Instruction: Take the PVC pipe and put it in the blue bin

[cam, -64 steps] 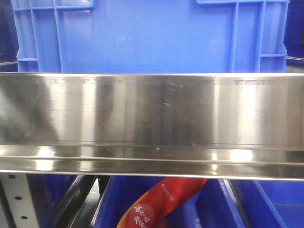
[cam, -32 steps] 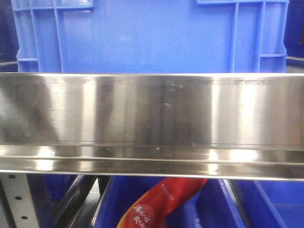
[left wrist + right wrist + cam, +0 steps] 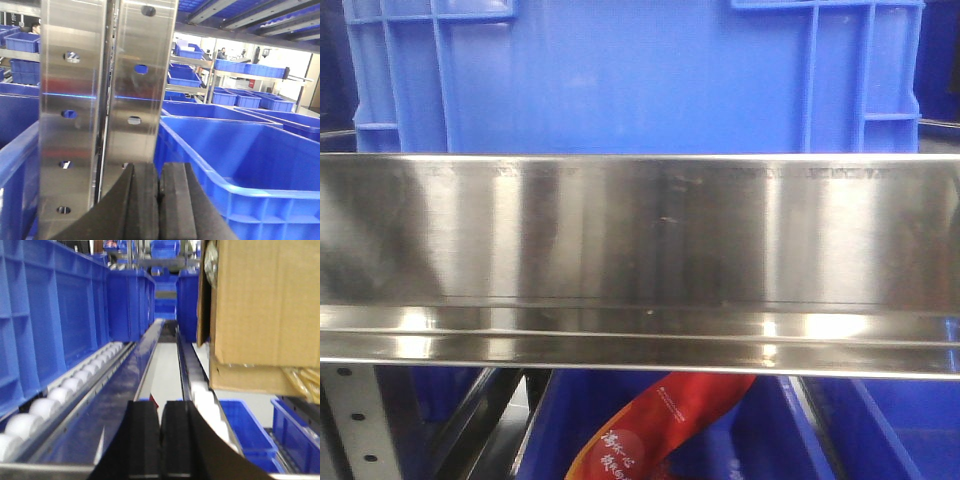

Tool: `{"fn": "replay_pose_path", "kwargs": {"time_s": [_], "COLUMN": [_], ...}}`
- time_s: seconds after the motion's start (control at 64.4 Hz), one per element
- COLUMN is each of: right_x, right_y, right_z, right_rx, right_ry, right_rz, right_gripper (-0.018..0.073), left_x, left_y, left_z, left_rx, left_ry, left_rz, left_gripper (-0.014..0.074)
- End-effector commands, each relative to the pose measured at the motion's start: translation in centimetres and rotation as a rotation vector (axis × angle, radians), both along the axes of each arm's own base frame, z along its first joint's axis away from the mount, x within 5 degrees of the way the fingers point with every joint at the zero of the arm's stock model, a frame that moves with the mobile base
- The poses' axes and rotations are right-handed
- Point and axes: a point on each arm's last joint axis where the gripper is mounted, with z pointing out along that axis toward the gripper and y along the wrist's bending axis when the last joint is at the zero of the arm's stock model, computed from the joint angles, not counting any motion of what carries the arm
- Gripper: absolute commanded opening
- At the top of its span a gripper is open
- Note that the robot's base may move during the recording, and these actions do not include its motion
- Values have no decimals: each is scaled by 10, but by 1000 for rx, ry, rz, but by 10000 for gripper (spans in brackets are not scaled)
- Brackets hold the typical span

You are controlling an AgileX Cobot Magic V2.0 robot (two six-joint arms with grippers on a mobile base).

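No PVC pipe shows anywhere, so which arm is nearer is unknown. Left gripper (image 3: 159, 200) and right gripper (image 3: 160, 440) fingers are clenched on nothing.

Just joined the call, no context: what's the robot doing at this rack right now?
Nothing is being handled yet. Both the left gripper and right gripper are shut with nothing between the pads. No PVC pipe shows in any view. The front camera faces a steel shelf rail with a blue bin above it and a red package below. The left wrist looks past a steel upright; the right wrist looks down a roller lane beside a cardboard box.
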Motion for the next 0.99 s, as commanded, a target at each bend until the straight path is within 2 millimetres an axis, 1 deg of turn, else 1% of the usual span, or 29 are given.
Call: {"fn": "replay_pose_path", "kwargs": {"time_s": [0.0,0.202,0.978], "right_x": [0,-1,0], "right_y": [0,0,0], "right_z": [2,7,6], "right_rx": [-15,-30,-27], "right_ry": [-25,-84,-73], "right_rz": [-7,-5,-5], "right_gripper": [-167,-167,-167], "left_x": [-2,-2,-2], "left_y": [1,1,1], "left_z": [2,2,2], "left_rx": [-15,-15,-15], "left_ry": [-18,-18,-18], "left_rz": [3,3,3], "left_gripper": [-111,-111,-111]}}
